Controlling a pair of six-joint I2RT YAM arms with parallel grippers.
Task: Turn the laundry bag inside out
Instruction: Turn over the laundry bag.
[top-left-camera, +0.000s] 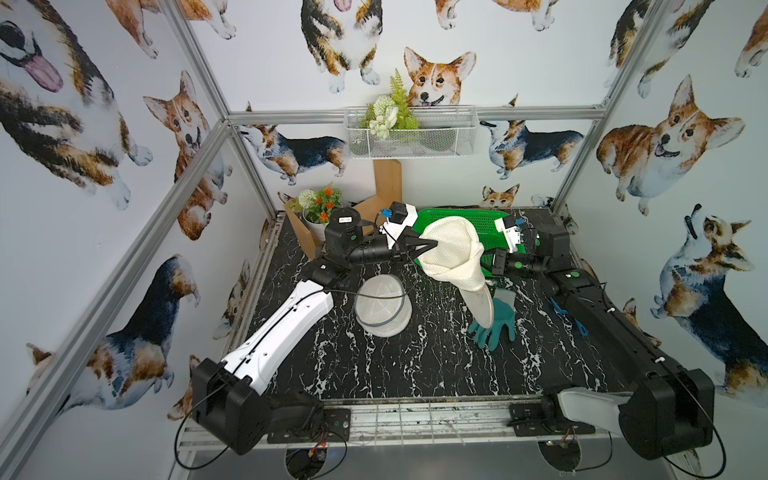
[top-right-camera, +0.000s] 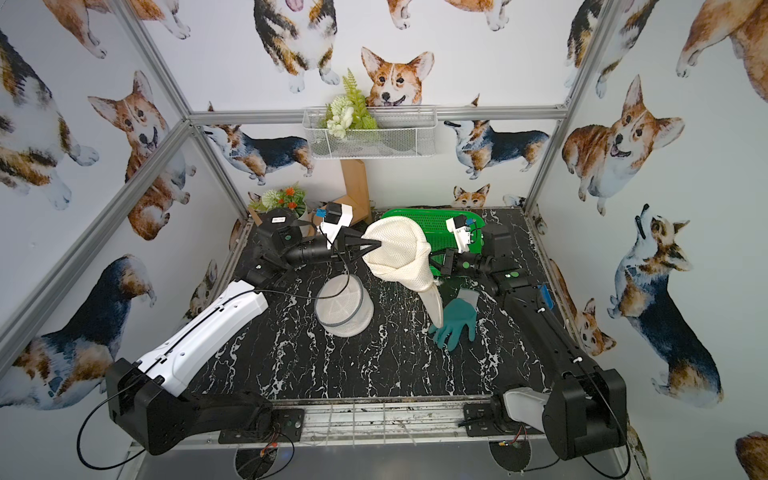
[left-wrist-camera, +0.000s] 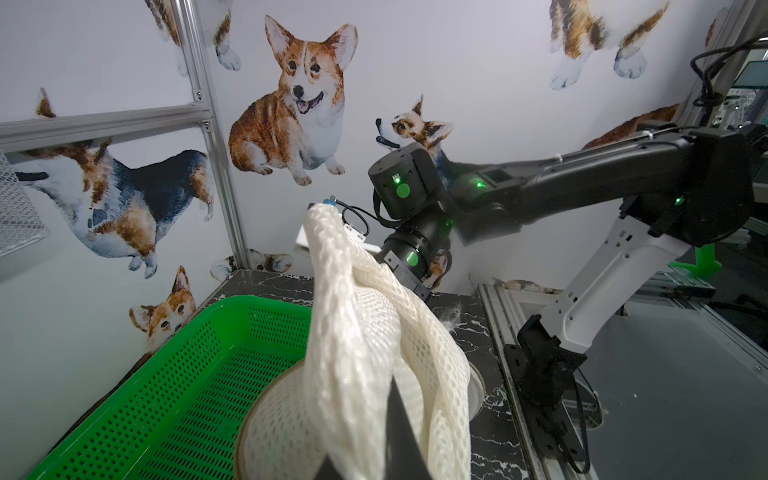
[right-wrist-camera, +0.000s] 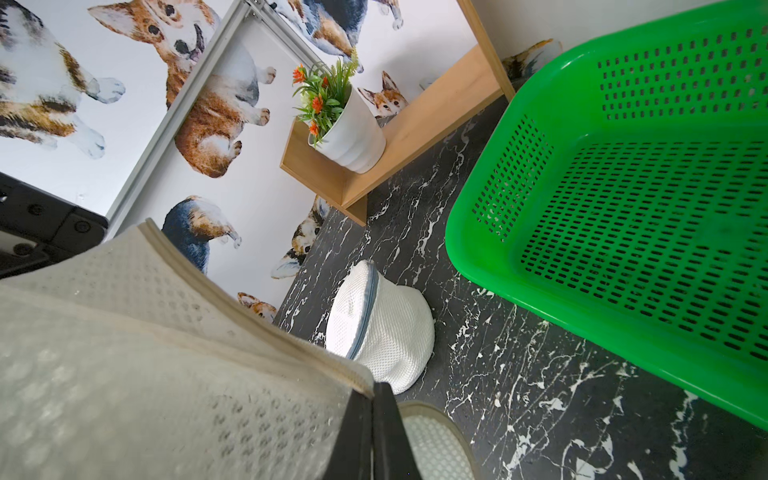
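Left gripper, pinched shut on the cream mesh laundry bag, is pictured in both top views above the black marbled table. Left wrist view: mesh is bunched forward. Right wrist view: the right gripper is seen at the hem, its hold not discernible. Were those jaws loosened, that edge could be dropped.

No text is legible (a white label is blurred).

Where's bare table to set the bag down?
The front of the table, before the pouch and glove, is bare. So is the strip between them. The back is crowded: basket, plant, held bag.
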